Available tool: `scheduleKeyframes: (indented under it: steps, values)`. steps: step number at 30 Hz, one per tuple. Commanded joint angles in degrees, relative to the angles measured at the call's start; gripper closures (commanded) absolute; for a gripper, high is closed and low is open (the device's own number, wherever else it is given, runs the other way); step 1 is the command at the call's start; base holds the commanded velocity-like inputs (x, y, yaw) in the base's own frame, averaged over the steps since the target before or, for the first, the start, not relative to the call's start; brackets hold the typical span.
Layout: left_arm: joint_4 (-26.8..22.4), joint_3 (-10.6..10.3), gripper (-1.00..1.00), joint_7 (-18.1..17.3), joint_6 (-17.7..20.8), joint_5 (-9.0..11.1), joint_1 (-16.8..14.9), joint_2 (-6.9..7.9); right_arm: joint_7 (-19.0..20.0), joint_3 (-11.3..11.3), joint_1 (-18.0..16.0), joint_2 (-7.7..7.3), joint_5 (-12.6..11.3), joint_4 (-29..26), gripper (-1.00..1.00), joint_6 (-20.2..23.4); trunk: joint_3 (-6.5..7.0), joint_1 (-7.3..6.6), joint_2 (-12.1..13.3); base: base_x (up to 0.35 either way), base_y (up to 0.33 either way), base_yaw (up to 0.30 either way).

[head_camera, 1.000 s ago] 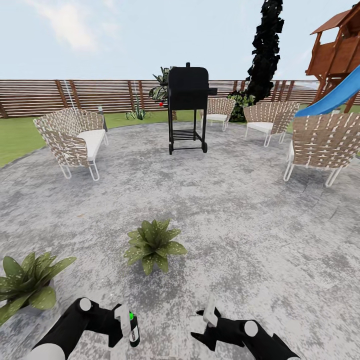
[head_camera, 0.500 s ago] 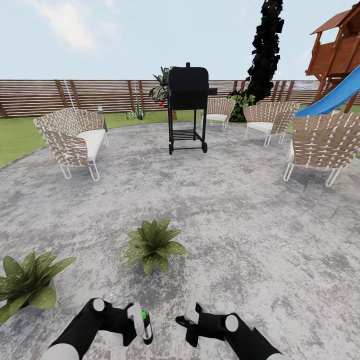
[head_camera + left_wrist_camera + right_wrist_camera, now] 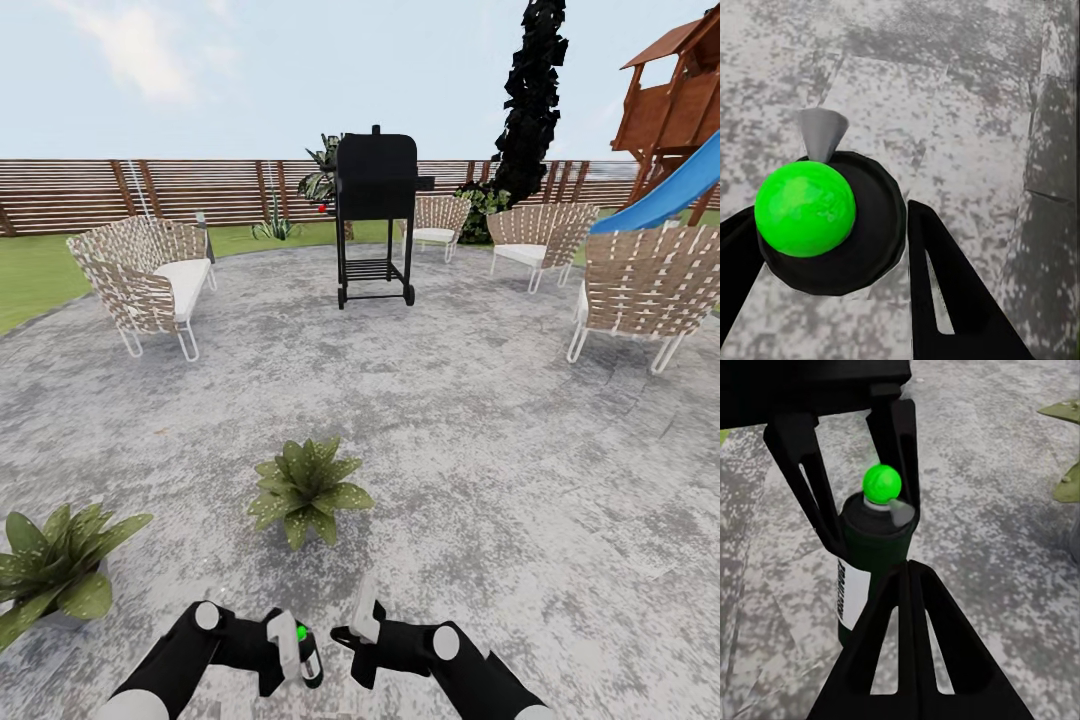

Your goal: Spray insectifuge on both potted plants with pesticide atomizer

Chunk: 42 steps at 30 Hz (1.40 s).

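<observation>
You had the left gripper (image 3: 290, 650) closed on the spray bottle (image 3: 310, 662), low in front of the robot over the grey paving (image 3: 480, 440). The bottle stood upright between the two black fingers (image 3: 810, 472), its white label (image 3: 849, 594) facing outward and a bright green ball (image 3: 805, 208) sitting on its black cap (image 3: 874, 225). From your left wrist camera the small grey nozzle (image 3: 820, 133) pointed away from the cap, out over the stone.

Your right gripper (image 3: 358, 625) hung just beside the bottle, on its right, with the pale piece on its wrist raised. In the right wrist camera its dark fingers (image 3: 907, 660) appeared pressed close together in the foreground with the bottle right behind them, but you could not tell for certain from these views whether it was shut or slightly parted, nor whether it touched the bottle.

The nearer potted plant (image 3: 305, 488) sat on the paving just ahead of both grippers, its speckled leaves spread low. The second potted plant (image 3: 60, 565) sat off to the robot's left, nearer the edge of the head view.

Farther out you faced a black grill (image 3: 377, 215) on wheels at the middle of the patio, woven chairs (image 3: 150, 275) around it, the slatted wooden fence (image 3: 150, 190) behind, lawn (image 3: 30, 275) to the left, and a blue slide (image 3: 665, 190) with a wooden play tower at the right.
</observation>
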Motion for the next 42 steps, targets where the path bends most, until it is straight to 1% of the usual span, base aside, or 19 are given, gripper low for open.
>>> scheduleKeyframes:
  steps: [1,5,7,8,10,12,15,21,27,34,37,38,40,42]
  values:
    - [0.0,0.5,1.00,-0.3,-0.6,-0.6,0.0,-0.12,-0.1,-0.1,0.0,0.01,0.6,0.0,1.00,-0.3,-0.05,-0.01,0.0,0.000,0.000,0.000]
    - [0.0,0.2,1.00,-0.4,-0.7,-0.6,0.0,-0.13,-0.1,-0.1,0.0,0.01,0.6,0.0,1.00,-0.3,-0.05,-0.01,0.0,0.000,0.000,0.000]
    - [0.0,-2.1,1.00,-0.4,-0.8,-0.3,0.0,-0.22,-0.1,-0.1,0.0,0.01,0.6,0.0,1.00,-0.3,-0.05,-0.01,0.0,0.000,0.000,0.000]
    - [0.0,-2.5,1.00,-0.4,-0.8,-0.2,0.0,-0.28,-0.1,-0.1,0.0,0.01,0.6,0.0,1.00,-0.3,-0.05,-0.01,0.0,0.000,0.000,0.000]
    - [0.0,-2.9,1.00,-0.4,-0.7,-0.1,0.0,-0.99,-0.1,-0.1,0.0,0.01,0.6,0.0,1.00,-0.3,-0.05,-0.01,0.0,0.000,0.000,0.000]
    - [0.0,-3.0,1.00,-0.4,-0.7,-0.2,0.0,-1.68,-0.1,-0.1,0.0,0.01,0.6,0.0,1.00,-0.3,-0.05,-0.01,0.0,0.000,0.000,0.000]
    - [-0.1,-3.0,1.00,-0.4,-0.7,-0.2,0.0,-2.17,-0.1,-0.1,0.0,0.01,0.6,0.0,1.00,-0.3,-0.05,-0.01,0.0,0.000,0.000,0.000]
    - [-0.1,-3.2,1.00,-0.3,-0.7,-0.1,0.0,-2.42,-0.1,-0.1,0.0,0.01,0.6,0.0,1.00,-0.3,-0.05,-0.01,0.0,0.000,0.000,0.000]
    - [-0.1,-3.3,1.00,-0.3,-0.7,-0.1,0.0,-3.28,-0.1,-0.1,0.0,0.01,0.6,0.0,1.00,-0.3,-0.05,-0.01,0.0,0.000,0.000,0.000]
    - [-0.1,-3.2,1.00,-0.3,-0.6,-0.1,-0.1,-3.39,-0.1,-0.1,0.0,0.01,0.6,0.0,1.00,-0.3,-0.05,-0.01,0.0,0.000,0.000,0.000]
    - [-0.1,-3.4,1.00,-0.1,-0.5,-0.4,-0.1,-2.71,-0.1,-0.1,0.0,0.01,0.7,0.0,1.00,-0.3,-0.05,-0.01,0.0,0.000,0.000,0.000]
    - [-0.1,-3.4,1.00,0.0,-0.5,-0.7,-0.1,-2.02,-0.1,-0.1,0.0,0.01,0.7,0.0,1.00,-0.3,-0.05,-0.01,0.0,0.000,0.000,0.000]
    - [-0.1,-3.5,1.00,0.1,-0.5,-0.9,-0.1,0.42,-0.1,-0.1,0.0,0.01,0.7,0.0,1.00,-0.3,-0.05,-0.01,0.0,0.000,0.000,0.000]
    - [-0.1,-3.5,1.00,0.1,-0.5,-1.0,0.0,2.56,-0.1,-0.1,0.0,0.00,0.7,0.0,1.00,-0.3,-0.05,-0.01,0.0,0.000,0.000,0.000]
